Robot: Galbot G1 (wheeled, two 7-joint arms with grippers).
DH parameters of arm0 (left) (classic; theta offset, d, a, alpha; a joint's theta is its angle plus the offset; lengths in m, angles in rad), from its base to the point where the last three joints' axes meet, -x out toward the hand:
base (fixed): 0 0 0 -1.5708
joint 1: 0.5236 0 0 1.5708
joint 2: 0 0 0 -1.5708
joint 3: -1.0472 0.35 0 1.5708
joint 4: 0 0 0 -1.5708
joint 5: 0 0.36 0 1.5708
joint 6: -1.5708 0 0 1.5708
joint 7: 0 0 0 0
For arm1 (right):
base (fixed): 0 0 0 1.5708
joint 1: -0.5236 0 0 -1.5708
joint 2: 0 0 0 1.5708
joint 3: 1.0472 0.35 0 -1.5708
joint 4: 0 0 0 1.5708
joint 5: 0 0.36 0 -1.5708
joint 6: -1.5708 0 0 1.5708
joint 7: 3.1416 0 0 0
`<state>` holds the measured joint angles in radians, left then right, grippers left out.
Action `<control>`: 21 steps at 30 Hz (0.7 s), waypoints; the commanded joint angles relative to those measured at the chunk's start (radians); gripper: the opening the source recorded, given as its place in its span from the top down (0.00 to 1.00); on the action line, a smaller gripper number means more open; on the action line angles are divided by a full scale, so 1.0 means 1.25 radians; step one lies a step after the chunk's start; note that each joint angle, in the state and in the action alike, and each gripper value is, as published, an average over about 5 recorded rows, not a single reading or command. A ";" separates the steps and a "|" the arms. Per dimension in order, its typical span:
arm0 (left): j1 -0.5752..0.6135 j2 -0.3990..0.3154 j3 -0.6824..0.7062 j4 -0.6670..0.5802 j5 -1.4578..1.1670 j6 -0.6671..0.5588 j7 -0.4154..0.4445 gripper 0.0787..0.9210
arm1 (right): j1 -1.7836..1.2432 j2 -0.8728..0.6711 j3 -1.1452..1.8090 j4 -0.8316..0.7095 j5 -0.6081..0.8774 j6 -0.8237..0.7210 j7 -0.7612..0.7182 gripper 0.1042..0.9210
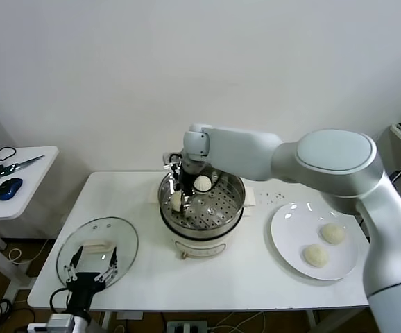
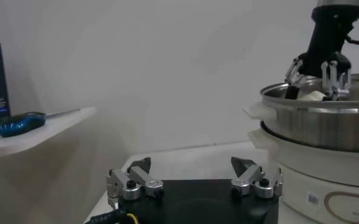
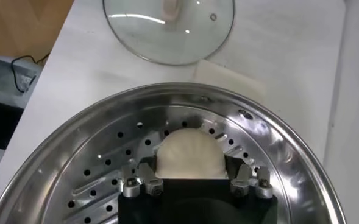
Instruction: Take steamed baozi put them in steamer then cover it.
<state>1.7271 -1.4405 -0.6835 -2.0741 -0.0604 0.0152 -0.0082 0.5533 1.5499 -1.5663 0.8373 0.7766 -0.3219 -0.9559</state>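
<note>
Two steamed baozi (image 1: pixel 325 244) lie on a white plate (image 1: pixel 284 236) at the right of the white tabletop (image 1: pixel 242 277); another (image 1: pixel 202 183) rests inside the steamer (image 1: pixel 232 208) at centre. The right gripper (image 3: pixel 194 182) reaches down into the steamer, its jaws opening around a fourth baozi (image 3: pixel 188 155) close above the perforated floor. The cover (image 1: pixel 121 239) — clear glass, white handle — lies flat on the tabletop to the left. The left gripper (image 1: pixel 91 272) hovers over the cover's near edge, jaws spread open and holding nothing.
</note>
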 commanded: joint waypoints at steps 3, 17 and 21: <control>-0.012 -0.002 0.000 0.002 0.006 0.007 0.001 0.12 | 0.017 -0.023 0.004 0.017 -0.006 -0.002 -0.018 0.13; -0.022 -0.003 0.006 0.004 0.019 0.015 0.001 0.12 | 0.238 -0.387 0.004 0.297 -0.049 0.043 -0.074 0.12; -0.025 -0.001 0.006 0.008 0.018 0.016 0.001 0.12 | 0.248 -0.516 -0.001 0.370 -0.129 0.054 -0.096 0.12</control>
<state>1.7005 -1.4456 -0.6765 -2.0679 -0.0399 0.0334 -0.0075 0.7525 1.2404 -1.5632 1.0803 0.7244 -0.2775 -1.0380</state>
